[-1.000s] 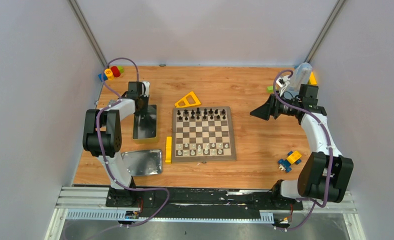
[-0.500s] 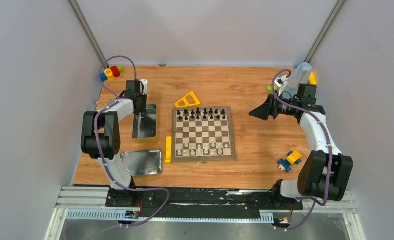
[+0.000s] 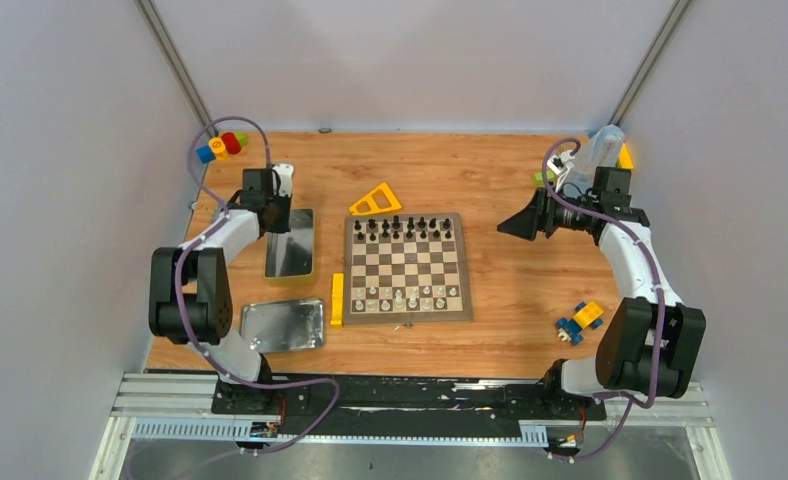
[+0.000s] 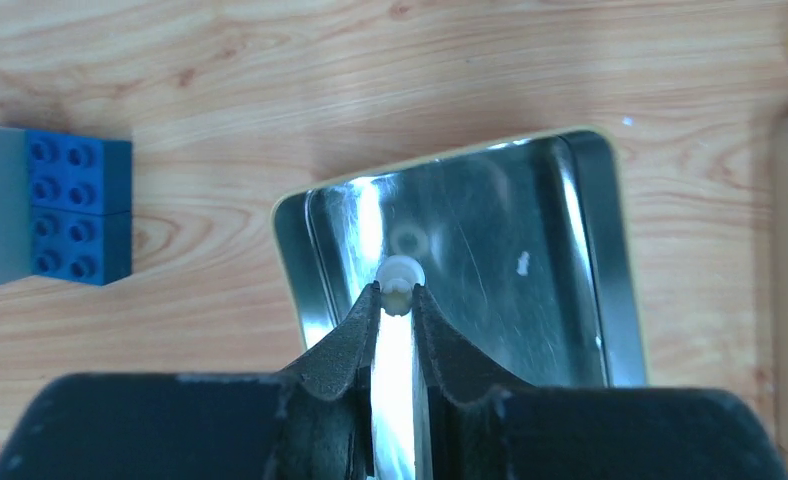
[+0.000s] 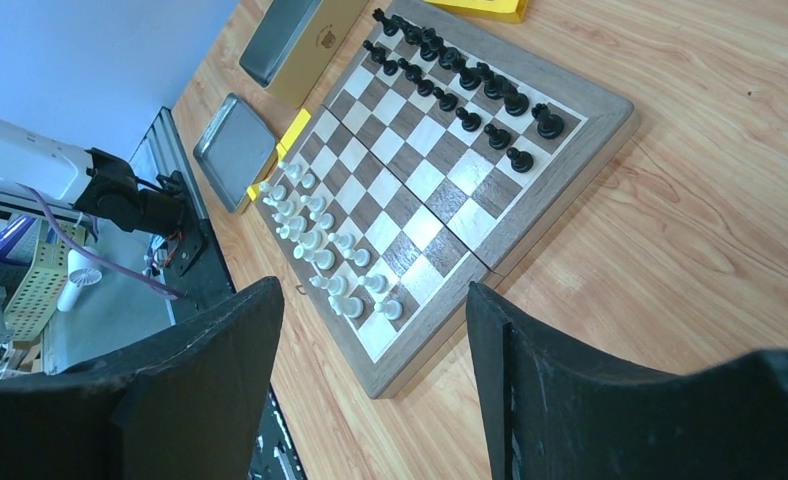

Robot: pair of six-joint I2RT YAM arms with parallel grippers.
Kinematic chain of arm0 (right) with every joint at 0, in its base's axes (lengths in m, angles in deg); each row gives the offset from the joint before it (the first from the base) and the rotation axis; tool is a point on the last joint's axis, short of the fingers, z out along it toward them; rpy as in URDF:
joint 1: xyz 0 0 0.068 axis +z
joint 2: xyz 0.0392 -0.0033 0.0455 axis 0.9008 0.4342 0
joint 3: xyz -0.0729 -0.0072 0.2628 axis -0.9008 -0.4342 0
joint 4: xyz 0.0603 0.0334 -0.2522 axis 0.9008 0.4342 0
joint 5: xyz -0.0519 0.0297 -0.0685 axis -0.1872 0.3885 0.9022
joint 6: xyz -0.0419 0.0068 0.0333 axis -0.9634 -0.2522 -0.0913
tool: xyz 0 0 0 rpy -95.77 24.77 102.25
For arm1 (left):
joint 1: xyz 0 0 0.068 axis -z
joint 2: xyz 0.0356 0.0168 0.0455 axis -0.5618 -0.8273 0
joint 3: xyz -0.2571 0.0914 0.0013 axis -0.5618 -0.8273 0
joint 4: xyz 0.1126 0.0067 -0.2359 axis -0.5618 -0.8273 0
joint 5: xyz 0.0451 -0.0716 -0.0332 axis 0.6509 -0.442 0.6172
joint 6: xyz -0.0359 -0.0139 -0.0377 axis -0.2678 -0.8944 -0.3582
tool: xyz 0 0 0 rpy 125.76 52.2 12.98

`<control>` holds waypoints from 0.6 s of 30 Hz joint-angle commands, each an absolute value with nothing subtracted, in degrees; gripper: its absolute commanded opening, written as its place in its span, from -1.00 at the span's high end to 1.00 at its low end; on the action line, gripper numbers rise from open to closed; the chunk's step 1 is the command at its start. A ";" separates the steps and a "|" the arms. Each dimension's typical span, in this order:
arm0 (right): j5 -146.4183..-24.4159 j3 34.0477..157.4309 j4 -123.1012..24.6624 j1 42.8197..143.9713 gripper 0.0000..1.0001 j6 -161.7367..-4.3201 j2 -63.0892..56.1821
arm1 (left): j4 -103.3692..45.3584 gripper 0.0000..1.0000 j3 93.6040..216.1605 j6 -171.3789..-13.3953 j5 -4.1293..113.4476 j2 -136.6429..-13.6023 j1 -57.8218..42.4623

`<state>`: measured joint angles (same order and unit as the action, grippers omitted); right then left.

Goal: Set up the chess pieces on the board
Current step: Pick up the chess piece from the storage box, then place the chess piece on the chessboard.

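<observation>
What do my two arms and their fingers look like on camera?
The left arm and right arm both have white links, bulky black joints and a purple cable looped along them. The left fingers are black, tapering to slim tips; the right fingers are black, broad and matte.

The fingers (image 4: 345,350) of the left pincer (image 4: 397,297) look like matt black plastic with a slightly grainy skin. The pale piece (image 4: 401,271) between their tips is smooth and faintly glossy. Right under this pincer, the tin (image 4: 560,240) is bare polished metal, mirror-bright with fine scratches. The table (image 4: 370,70) around it is smooth wood with a low sheen. To the pincer's left, a blue block (image 4: 75,220) is studded plastic. Ahead of the right pincer (image 5: 372,300), also matt black, the board (image 5: 590,115) is satin wood, and its black pieces (image 5: 515,103) are glossy.
</observation>
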<state>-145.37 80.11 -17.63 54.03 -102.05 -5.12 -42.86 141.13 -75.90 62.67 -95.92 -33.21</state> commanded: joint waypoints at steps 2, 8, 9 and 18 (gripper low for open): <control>-146.79 82.92 -17.65 54.81 -0.37 -104.16 -4.47 | -45.00 0.68 139.21 -70.94 57.02 -83.02 -33.65; -145.81 83.20 -17.41 54.95 -0.36 -104.34 -5.08 | -53.14 0.66 141.26 -65.50 45.26 -75.43 -31.87; -145.19 83.25 -17.36 54.97 -0.36 -104.34 -5.30 | -54.90 0.66 142.22 -64.98 42.71 -74.39 -30.28; -135.21 84.34 -17.46 54.84 -0.30 -103.80 -6.41 | -58.65 0.63 149.84 -59.53 34.03 -75.72 -5.52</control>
<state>-140.10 81.75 -17.04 54.77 -102.62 -4.72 -56.93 144.95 -63.66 40.00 -75.02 -16.68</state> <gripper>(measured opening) 0.660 0.194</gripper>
